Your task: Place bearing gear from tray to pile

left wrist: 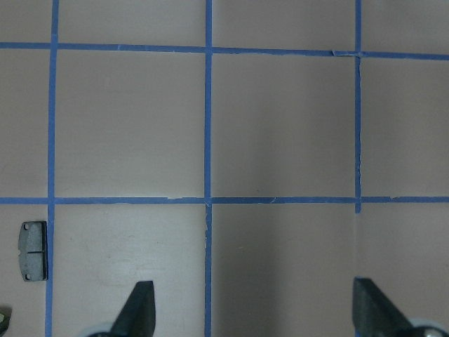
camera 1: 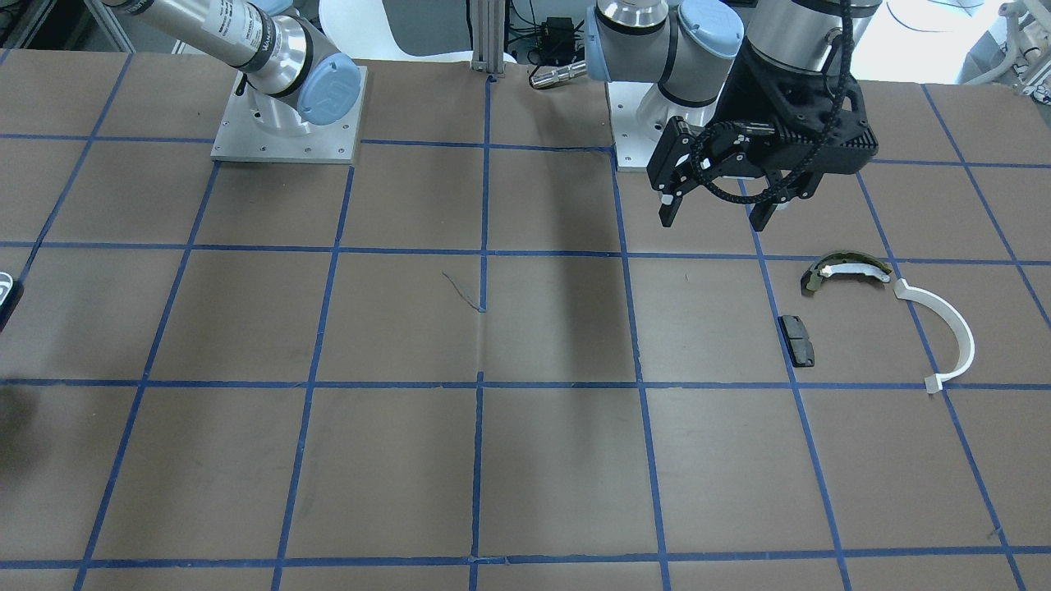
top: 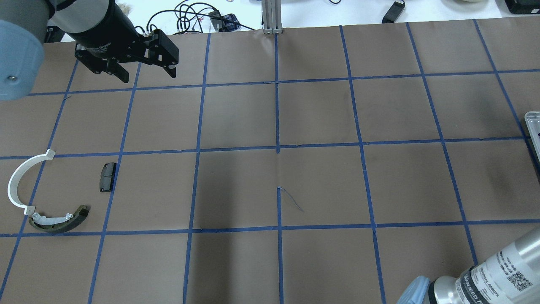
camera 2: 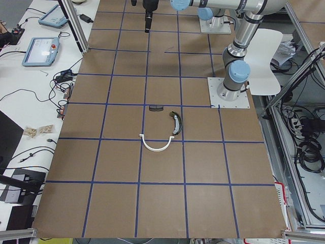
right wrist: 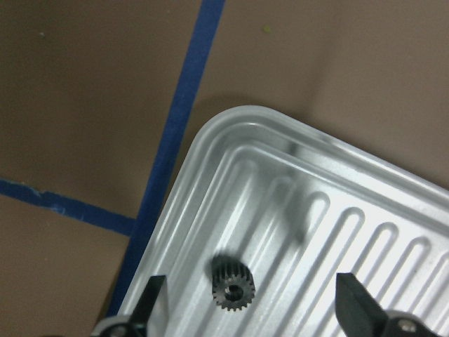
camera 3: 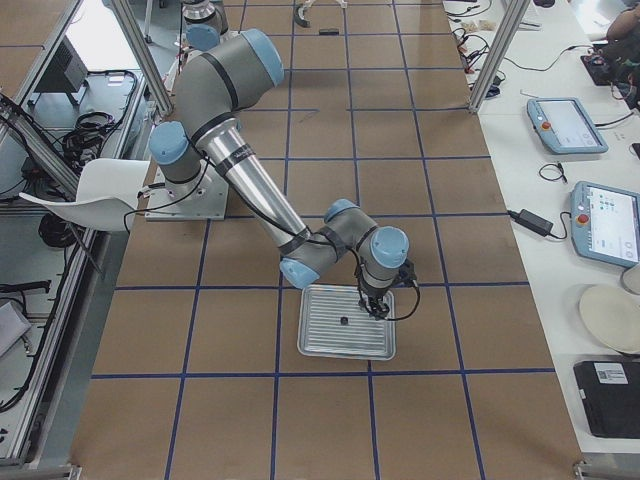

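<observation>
The bearing gear (right wrist: 233,284), small, black and toothed, lies in a corner of the ribbed metal tray (right wrist: 295,189). My right gripper (right wrist: 254,305) is open just above the tray, with the gear between its fingers and nearer the left one. In the right exterior view the gripper (camera 3: 372,308) hangs over the tray (camera 3: 347,345). The pile lies far off: a white arc (camera 1: 952,328), an olive-and-white shoe piece (camera 1: 846,269) and a black pad (camera 1: 796,340). My left gripper (camera 1: 713,215) hangs open and empty above the table near the pile.
The table is brown paper with a blue tape grid. Only a tray edge (top: 532,126) shows at the overhead view's right side. The pad (left wrist: 32,241) sits at the left of the left wrist view. A mast (top: 272,17) stands at the table's far edge.
</observation>
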